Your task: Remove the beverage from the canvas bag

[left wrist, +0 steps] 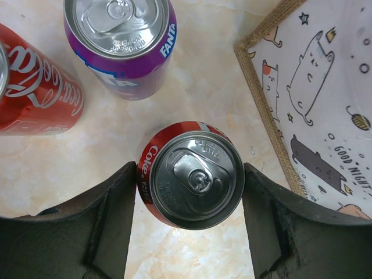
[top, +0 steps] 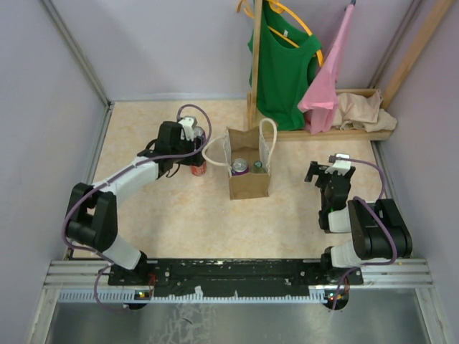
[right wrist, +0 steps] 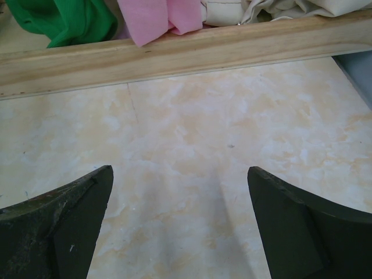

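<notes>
On marbled tabletop (top: 172, 222), lilac walls (top: 179, 43), left pincer (left wrist: 190, 174) gripping Coke can (left wrist: 196, 186), right pincer (right wrist: 179, 169) open

The left arm (top: 136, 172) reaches forward and inward from its base, elbow bent out to the left, wrist tipped down. The left gripper (left wrist: 189, 171) points down at a slant, its 2 dark fingers (left wrist: 110, 221) pressed against opposite sides of an upright red can (left wrist: 192, 186). The right arm (top: 366, 229) sits folded close to its base. The right gripper (right wrist: 179, 171) hangs low with its jaws spread wide, nothing between them.
</notes>
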You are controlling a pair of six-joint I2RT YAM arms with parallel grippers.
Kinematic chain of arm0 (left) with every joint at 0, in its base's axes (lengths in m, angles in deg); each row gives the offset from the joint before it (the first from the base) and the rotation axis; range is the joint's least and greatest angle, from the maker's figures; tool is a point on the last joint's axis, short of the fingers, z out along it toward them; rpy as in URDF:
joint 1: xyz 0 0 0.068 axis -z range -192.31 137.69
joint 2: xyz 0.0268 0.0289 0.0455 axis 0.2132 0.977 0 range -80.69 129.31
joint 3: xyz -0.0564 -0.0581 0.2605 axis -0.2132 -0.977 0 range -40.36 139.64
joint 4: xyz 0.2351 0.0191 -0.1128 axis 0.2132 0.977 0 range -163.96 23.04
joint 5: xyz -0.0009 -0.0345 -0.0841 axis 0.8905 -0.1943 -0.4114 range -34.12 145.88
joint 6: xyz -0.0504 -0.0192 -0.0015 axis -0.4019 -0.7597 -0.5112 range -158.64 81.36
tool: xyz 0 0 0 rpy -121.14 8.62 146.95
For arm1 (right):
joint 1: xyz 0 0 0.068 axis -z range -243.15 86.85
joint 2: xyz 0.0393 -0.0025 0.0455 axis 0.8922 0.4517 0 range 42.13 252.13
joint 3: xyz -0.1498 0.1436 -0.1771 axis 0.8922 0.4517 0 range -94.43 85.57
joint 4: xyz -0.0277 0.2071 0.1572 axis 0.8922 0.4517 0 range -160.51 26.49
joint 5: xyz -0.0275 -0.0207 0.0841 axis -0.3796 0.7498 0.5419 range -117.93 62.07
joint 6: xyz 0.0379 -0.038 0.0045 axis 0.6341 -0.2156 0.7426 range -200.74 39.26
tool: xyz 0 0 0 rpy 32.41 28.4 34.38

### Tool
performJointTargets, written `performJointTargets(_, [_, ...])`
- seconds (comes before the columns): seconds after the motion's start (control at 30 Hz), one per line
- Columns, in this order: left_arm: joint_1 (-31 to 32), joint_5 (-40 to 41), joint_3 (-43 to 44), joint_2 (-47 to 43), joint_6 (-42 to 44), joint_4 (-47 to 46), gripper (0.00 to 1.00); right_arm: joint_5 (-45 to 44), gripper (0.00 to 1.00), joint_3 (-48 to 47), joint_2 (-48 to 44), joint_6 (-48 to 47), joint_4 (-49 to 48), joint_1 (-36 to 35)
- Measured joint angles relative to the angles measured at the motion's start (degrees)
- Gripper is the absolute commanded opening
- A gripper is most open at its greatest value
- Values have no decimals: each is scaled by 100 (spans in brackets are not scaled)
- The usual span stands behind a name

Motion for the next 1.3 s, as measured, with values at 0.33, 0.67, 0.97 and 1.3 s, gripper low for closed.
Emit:
performJointTargets(0.33, [0, 98, -101, 216, -109, -516, 6, 0, 99, 0, 0, 0, 0, 0])
performJointTargets(0.67, [0, 175, 151, 422, -153, -417, 69, 0, 99, 0, 0, 0, 0, 0])
performJointTargets(0.97, [0, 372, 428, 413, -129, 160, 99, 0, 99, 0, 0, 0, 0, 0])
performJointTargets(1.3, [0, 730, 1032, 85, 74, 688, 100, 0, 99, 0, 0, 0, 0, 0])
